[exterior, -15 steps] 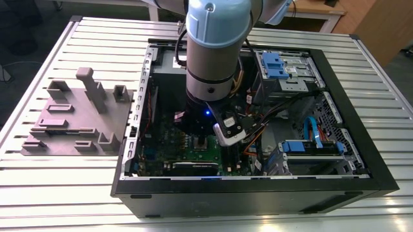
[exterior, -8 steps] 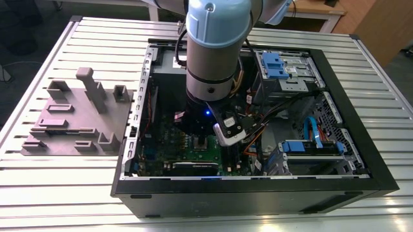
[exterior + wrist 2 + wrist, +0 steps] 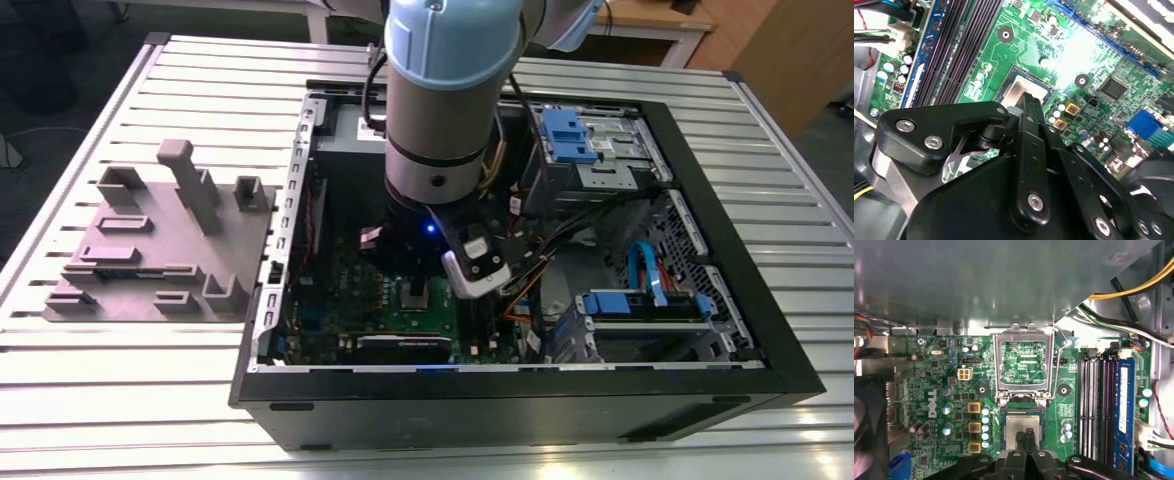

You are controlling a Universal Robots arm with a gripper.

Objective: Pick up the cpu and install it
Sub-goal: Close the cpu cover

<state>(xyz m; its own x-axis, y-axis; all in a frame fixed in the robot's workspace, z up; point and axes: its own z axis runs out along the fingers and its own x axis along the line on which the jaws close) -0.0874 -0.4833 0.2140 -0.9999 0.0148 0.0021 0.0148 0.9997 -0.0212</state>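
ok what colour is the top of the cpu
Silvery grey; the cpu shows best in the first wrist view.

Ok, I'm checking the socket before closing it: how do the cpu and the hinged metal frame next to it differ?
The cpu is a solid silvery square; the metal frame is an open window with green board showing through. The cpu lies flat in the socket; the metal frame is swung open, off it. Both are squarish, shiny bare metal.

Clearance at socket [image 3: 1021, 411]: upright load plate [image 3: 1021, 335] borders one side, memory slots [image 3: 1093, 405] flank another, cables [image 3: 1126, 322] cross beyond them; end effector [image 3: 1029, 437] occupies the space above.
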